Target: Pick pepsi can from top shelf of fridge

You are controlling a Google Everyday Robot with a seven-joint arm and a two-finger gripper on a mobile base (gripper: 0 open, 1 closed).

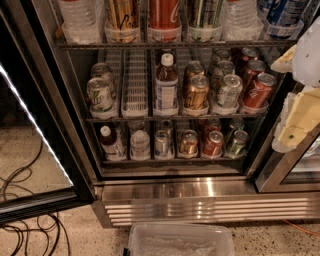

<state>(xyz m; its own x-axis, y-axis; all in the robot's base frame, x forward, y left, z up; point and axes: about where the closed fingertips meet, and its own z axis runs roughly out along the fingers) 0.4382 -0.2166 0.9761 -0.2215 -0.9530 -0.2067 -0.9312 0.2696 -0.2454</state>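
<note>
The fridge [200,190] stands open in front of me, steel with a slatted grille at its base. The top shelf [150,45] runs along the top of the view, a wire rack with clear cup-like holders. The pepsi can [281,14] stands in the far-right holder; only its blue lower body with white markings shows, the top is cut off. My gripper [296,100], white and cream, hangs at the right edge in front of the fridge's right side, below the pepsi can and empty.
On the top shelf stand a water bottle [80,20], a gold can [122,17], a red can [164,15], a green-and-silver can [204,17] and another bottle [241,17]. Lower racks hold cans and bottles. The glass door [35,130] is open left. A clear bin [180,241] and cables [25,225] lie on the floor.
</note>
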